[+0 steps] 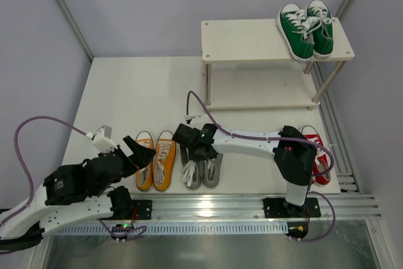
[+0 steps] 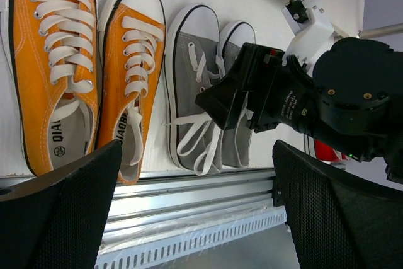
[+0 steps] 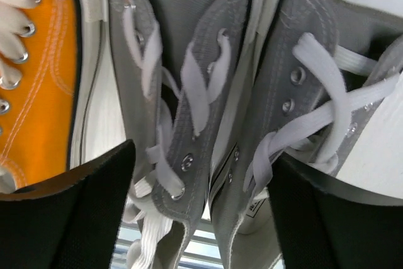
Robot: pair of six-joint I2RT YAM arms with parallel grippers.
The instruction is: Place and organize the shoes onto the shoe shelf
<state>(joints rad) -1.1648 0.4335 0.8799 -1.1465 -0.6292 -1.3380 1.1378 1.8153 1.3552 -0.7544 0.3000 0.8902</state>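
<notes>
Your left wrist view read lettering beginning "QIAO" inside an orange canvas shoe [image 2: 53,74]. Only the top view showed the shoe shelf [image 1: 252,39] at the tabletop's [image 1: 126,92] far right, with a green pair [image 1: 306,29] on its upper wooden board. Your right hand [image 3: 201,181] gaped wide over the grey laced pair [image 3: 189,92], and your left hand [image 2: 195,187] was likewise spread. Both gripped nothing.

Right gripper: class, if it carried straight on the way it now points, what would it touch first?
Most likely the grey shoes. The right gripper points down at the pair's laced tops with its jaws open, and nothing lies between. How much gap remains is unclear.
</notes>
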